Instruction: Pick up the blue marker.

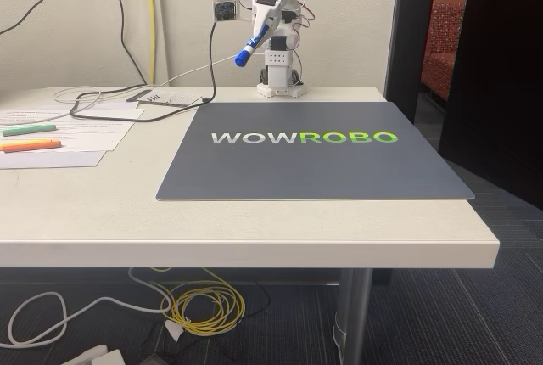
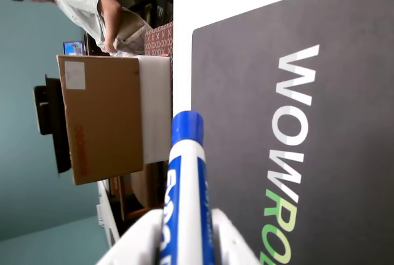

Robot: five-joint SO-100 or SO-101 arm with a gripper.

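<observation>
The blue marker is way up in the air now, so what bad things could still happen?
1. The claw pinches the blue marker near its back end, with the cap sticking far out; it might tilt or slip.
2. If dropped, it would fall to the grey mat and could roll away.
3. Loose cables lie beside the arm and might snag.

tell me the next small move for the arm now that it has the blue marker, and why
Probably just hold the lift steady, tool kept shut. In the fixed view the blue marker is already clamped in the tool, high above the gray WOWROBO mat and tilted cap-down. The wrist view shows the fingers on both sides of its barrel, so the pick looks done; opening would drop it.
</observation>
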